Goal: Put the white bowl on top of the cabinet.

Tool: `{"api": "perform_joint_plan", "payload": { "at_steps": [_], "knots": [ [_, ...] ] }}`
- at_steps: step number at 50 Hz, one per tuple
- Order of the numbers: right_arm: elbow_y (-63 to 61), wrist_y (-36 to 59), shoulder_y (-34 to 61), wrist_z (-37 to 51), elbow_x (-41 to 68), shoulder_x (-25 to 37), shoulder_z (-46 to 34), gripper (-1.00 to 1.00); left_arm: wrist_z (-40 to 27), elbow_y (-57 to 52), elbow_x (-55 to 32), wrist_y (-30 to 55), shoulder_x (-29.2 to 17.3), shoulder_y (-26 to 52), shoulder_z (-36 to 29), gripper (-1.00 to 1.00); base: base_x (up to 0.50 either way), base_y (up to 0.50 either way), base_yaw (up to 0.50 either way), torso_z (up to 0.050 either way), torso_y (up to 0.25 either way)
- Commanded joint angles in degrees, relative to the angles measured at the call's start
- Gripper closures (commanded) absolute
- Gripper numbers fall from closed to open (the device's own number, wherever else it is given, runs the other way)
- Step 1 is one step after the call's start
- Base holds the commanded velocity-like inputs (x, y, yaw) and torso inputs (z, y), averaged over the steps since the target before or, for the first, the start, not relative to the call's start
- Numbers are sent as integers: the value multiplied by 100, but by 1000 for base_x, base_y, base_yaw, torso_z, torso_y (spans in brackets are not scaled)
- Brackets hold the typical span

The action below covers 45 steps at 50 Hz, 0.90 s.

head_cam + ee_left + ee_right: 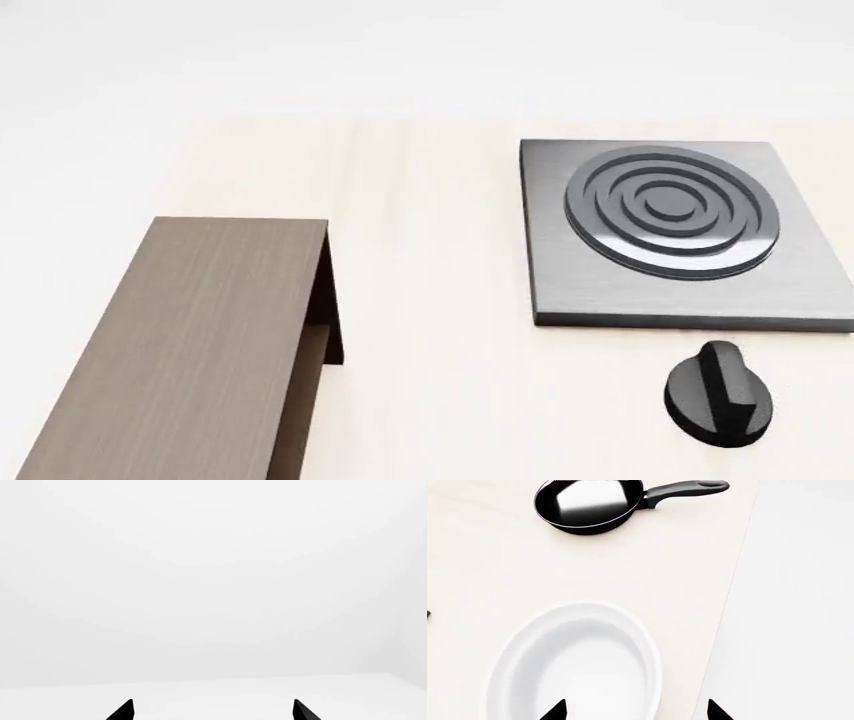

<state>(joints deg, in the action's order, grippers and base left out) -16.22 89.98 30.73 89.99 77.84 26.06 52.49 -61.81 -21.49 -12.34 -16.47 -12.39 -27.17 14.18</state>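
Bowl (577, 662) sits on the table (680, 570) right under your right gripper (637, 711), jaws wide apart, one tip over the bowl; the pan (589, 505) lies well beyond. Your left gripper (213, 711) is wide too, facing only white. Head view gives you the cabinet (187, 350), stove plate (667, 235) and knob (721, 392).
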Motion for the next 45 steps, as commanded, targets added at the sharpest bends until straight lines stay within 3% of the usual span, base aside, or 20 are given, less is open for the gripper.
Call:
{"api": "perform_joint_plan", "payload": {
  "at_steps": [1,27,45],
  "knots": [
    [268,0,139,0,-126,-21,34,-100,-16,1,4,16,-11,3,-12,-100,0,0,0,0,0],
    [804,-69,359,-47,-436,-81,-344,-100,-43,40,9,32,-45,32,-48,-100,0,0,0,0,0],
    [1200,-730,69,-662,-910,66,-647,-100,-64,39,14,37,-58,25,-64,-100,0,0,0,0,0]
  ]
}}
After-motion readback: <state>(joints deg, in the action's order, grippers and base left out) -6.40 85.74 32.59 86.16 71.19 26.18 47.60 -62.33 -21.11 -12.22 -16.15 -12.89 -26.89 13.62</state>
